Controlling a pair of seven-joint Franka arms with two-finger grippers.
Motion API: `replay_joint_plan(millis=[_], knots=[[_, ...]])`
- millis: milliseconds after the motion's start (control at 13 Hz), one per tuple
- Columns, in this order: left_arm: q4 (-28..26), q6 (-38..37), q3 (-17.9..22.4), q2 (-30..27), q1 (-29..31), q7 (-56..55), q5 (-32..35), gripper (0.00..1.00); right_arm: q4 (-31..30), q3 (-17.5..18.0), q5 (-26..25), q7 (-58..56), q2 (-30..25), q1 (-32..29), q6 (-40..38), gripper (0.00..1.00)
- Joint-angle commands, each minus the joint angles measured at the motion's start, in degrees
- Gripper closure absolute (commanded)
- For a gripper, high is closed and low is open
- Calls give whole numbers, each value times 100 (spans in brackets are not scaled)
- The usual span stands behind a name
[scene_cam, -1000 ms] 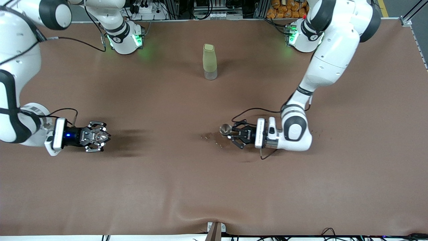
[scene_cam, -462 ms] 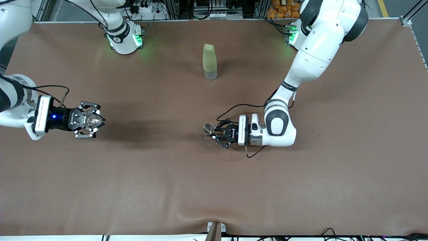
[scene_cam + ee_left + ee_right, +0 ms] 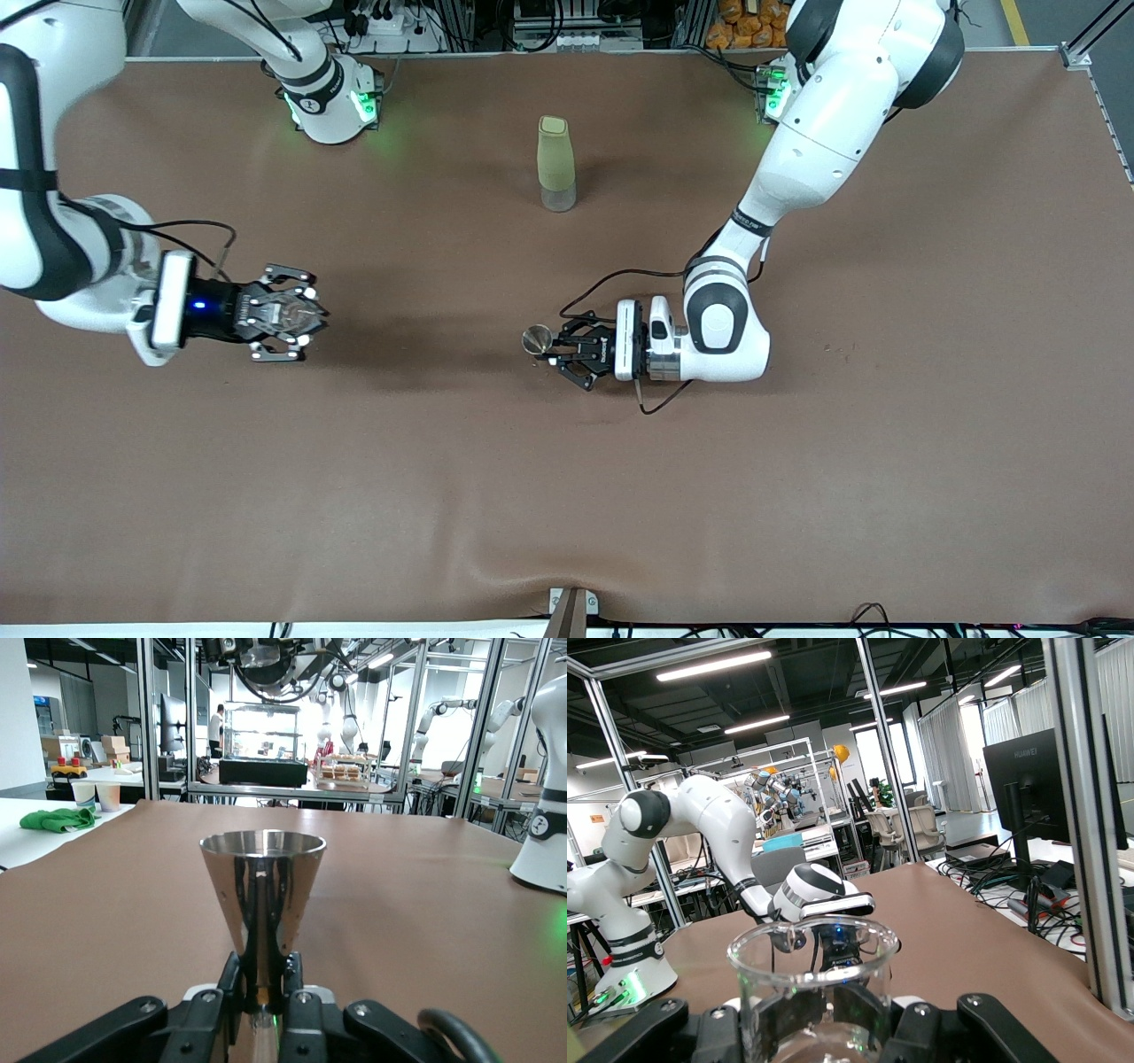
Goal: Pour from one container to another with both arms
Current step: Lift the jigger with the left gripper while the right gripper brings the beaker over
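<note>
My left gripper [image 3: 545,344] is shut on the narrow waist of the steel jigger [image 3: 535,339], over the middle of the table. In the left wrist view the jigger [image 3: 261,890] stands upright, rim up, between the black fingers [image 3: 232,979]. My right gripper [image 3: 297,312] is shut on the clear glass cup [image 3: 285,312], over the table toward the right arm's end. In the right wrist view the cup [image 3: 811,979] is upright, and the fingers [image 3: 873,1014] show through its walls. The two grippers point at each other with a wide gap between them.
A tall pale-green bottle [image 3: 555,164] stands on the brown table cover [image 3: 567,496] between the two arm bases, farther from the front camera than both grippers. The left arm [image 3: 700,828] shows in the right wrist view above the cup.
My left gripper has carried the jigger toward the right arm's end. My right gripper first pulled back with the cup, then moved it toward the middle of the table.
</note>
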Motion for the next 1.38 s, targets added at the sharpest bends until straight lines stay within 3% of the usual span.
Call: replay_joint_plan(millis=[0,385,769,1308], knots=[[253,85,68,184,-142,296,-428,100,-107,-73,350,45,-75,387,154,100],[280,94,103,229,-134,323,-508,100,-80,-38,939,-16,82,1020,549,100],[263,120,112,264,-142,376,-833,100,-1,409,1245,-25,355,1223,795,100],[254,278,112,308,-169,569,-842,100,534,445,2230,-377,1250,1952,840,100]])
